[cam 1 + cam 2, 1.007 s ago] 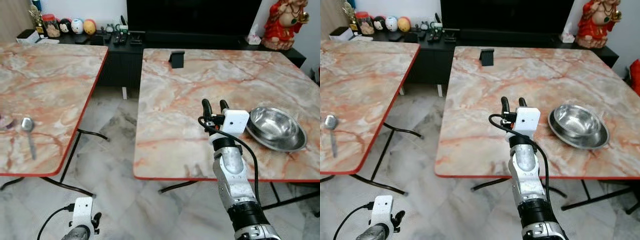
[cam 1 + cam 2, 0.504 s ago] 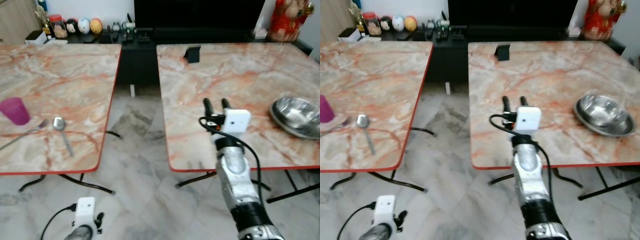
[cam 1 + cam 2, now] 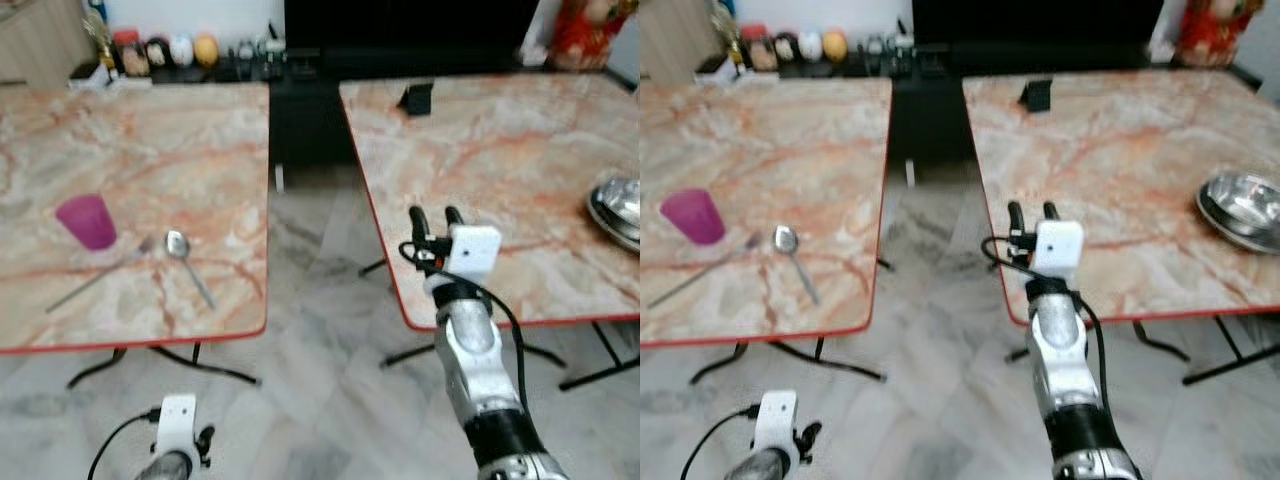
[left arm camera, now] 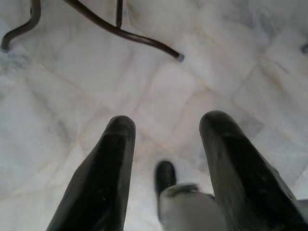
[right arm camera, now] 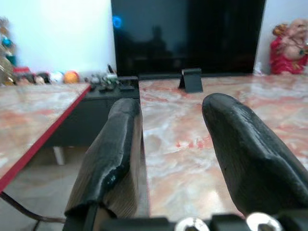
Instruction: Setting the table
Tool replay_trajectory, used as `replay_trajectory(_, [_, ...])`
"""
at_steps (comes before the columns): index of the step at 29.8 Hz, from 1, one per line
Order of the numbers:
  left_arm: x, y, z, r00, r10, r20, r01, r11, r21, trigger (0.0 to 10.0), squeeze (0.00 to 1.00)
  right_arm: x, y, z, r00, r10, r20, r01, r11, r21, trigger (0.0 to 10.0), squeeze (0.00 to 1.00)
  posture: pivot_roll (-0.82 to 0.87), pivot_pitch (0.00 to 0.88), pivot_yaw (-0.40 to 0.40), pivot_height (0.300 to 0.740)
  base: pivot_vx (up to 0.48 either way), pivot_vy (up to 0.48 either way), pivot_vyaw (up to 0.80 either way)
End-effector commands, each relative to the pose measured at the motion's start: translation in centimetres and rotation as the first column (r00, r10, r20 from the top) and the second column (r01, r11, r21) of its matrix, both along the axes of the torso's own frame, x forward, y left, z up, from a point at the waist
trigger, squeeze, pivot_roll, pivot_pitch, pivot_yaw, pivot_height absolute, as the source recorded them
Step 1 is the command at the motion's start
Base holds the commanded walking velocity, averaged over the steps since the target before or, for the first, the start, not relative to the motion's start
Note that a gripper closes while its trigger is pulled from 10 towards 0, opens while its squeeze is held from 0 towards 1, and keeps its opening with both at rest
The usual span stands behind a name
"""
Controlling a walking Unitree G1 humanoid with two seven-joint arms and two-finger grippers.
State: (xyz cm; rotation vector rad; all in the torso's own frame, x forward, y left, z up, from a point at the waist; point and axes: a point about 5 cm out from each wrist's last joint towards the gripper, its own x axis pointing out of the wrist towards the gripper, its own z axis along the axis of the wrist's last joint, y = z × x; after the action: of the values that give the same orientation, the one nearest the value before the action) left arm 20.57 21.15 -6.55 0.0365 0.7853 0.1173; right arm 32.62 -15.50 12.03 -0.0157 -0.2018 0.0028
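The right end effector (image 3: 436,214) is reaching forward at bench height with its two black fingers spread and gripping nothing, poised at the near left edge of the right bench (image 3: 520,170). The left end effector (image 4: 166,144) is hanging low over the floor (image 3: 320,380), fingers likewise parted and empty. The tableware is lying on the left bench (image 3: 150,160): a spoon (image 3: 186,262) with its bowl away from the robot and its handle running toward the near edge, a fork (image 3: 100,275) slanting beside it, and a purple cup (image 3: 87,221) just beyond. All three are sitting well to the left of the raised arm, so the left arm is probably nearer. A steel bowl (image 3: 618,208) is resting at the right bench's far right.
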Motion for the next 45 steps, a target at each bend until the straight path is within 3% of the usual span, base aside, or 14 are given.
replay_trajectory(1, [-0.6,0.5,-0.3,1.0,0.015,-0.022,-0.014,1.0,0.006,10.0,0.0,-0.1,0.7,-1.0,0.999,0.022,-0.043,-0.021,1.0,0.009,10.0,0.0,-0.06,0.0,-0.034,0.74,0.0,0.36,0.0])
replay_trajectory(8, [-0.6,0.5,-0.3,1.0,0.013,-0.022,-0.013,1.0,0.006,10.0,0.0,-1.0,0.0,-4.2,0.983,0.015,-0.181,-0.018,1.0,-0.015,10.0,0.0,-0.06,0.0,-0.033,0.74,0.0,0.357,0.0])
replay_trajectory(11, [-0.6,0.5,-0.3,1.0,0.012,-0.022,-0.012,1.0,0.005,10.0,0.0,-2.3,-1.9,-8.0,0.917,-0.156,-0.366,0.13,0.987,-0.096,10.0,0.0,-0.06,0.0,-0.034,0.74,0.0,0.359,0.0])
replay_trajectory(12, [-0.6,0.5,-0.3,1.0,0.012,-0.022,-0.012,1.0,0.005,10.0,0.0,-2.3,-1.9,-8.0,0.917,-0.156,-0.366,0.13,0.987,-0.096,10.0,0.0,-0.06,0.0,-0.034,0.74,0.0,0.36,0.0])
replay_trajectory(13, [-0.6,0.5,-0.3,1.0,0.012,-0.022,-0.012,1.0,0.005,10.0,0.0,-4.6,-4.2,-12.1,0.724,-0.343,-0.598,0.335,0.933,-0.129,10.0,0.0,-0.06,0.0,-0.034,0.74,0.0,0.356,0.0])
replay_trajectory(14, [-0.6,0.5,-0.3,1.0,0.012,-0.022,-0.012,1.0,0.005,10.0,0.0,-4.6,-4.2,-12.1,0.724,-0.343,-0.598,0.335,0.933,-0.129,10.0,0.0,-0.06,0.0,-0.034,0.74,0.0,0.356,0.0])
replay_trajectory(15, [-0.6,0.5,-0.3,1.0,0.013,-0.021,-0.012,1.0,0.005,10.0,0.0,-7.5,-4.4,-15.4,0.538,-0.324,-0.778,0.435,0.897,-0.073,10.0,0.0,-0.06,0.0,-0.035,0.74,0.0,0.356,0.0])
replay_trajectory(17, [-0.7,0.4,-0.3,1.0,0.013,-0.021,-0.013,1.0,0.004,10.0,0.0,-8.9,-3.9,-16.8,0.479,-0.266,-0.836,0.417,0.908,-0.05,10.0,0.0,-0.06,0.0,-0.036,0.74,0.0,0.356,0.0])
replay_trajectory(23, [-0.7,0.4,-0.3,1.0,0.017,-0.021,-0.017,1.0,0.004,10.0,0.0,-11.2,-3.7,-18.5,0.455,-0.218,-0.864,0.309,0.948,-0.077,10.0,0.0,-0.06,0.0,-0.035,0.74,0.0,0.358,0.0])
replay_trajectory(28, [-0.6,0.4,-0.3,1.0,0.015,-0.021,-0.015,1.0,0.004,10.0,0.0,-13.6,-4.2,-19.9,0.361,-0.231,-0.904,0.262,0.955,-0.14,10.0,0.0,-0.06,0.0,-0.036,0.74,0.0,0.358,0.0])
replay_trajectory(30, [-0.6,0.4,-0.3,1.0,0.015,-0.02,-0.015,1.0,0.002,10.0,0.0,-15.3,-3.6,-20.9,0.321,-0.185,-0.929,0.166,0.977,-0.137,10.0,0.0,-0.06,0.0,-0.037,0.74,0.0,0.36,0.0])
replay_trajectory(32, [-0.6,0.4,-0.3,1.0,0.017,-0.021,-0.017,1.0,0.004,10.0,0.0,-16.1,-3.0,-21.3,0.313,-0.143,-0.939,0.094,0.988,-0.119,10.0,0.0,-0.06,0.0,-0.036,0.74,0.0,0.307,0.0])
replay_trajectory(37, [-0.6,0.4,-0.3,1.0,0.009,-0.021,-0.009,1.0,0.015,10.0,0.0,-17.2,-2.6,-21.8,0.293,-0.128,-0.948,0.084,0.991,-0.108,10.0,0.0,-0.05,0.0,-0.037,0.74,0.0,0.103,0.0])
replay_trajectory(45, [-0.6,0.4,-0.3,1.0,0.008,-0.022,-0.007,1.0,0.009,10.0,0.0,-16.9,-1.8,-21.7,0.317,-0.092,-0.944,0.081,0.994,-0.07,10.0,0.0,-0.06,0.0,-0.034,0.74,0.0,0.0,0.0])
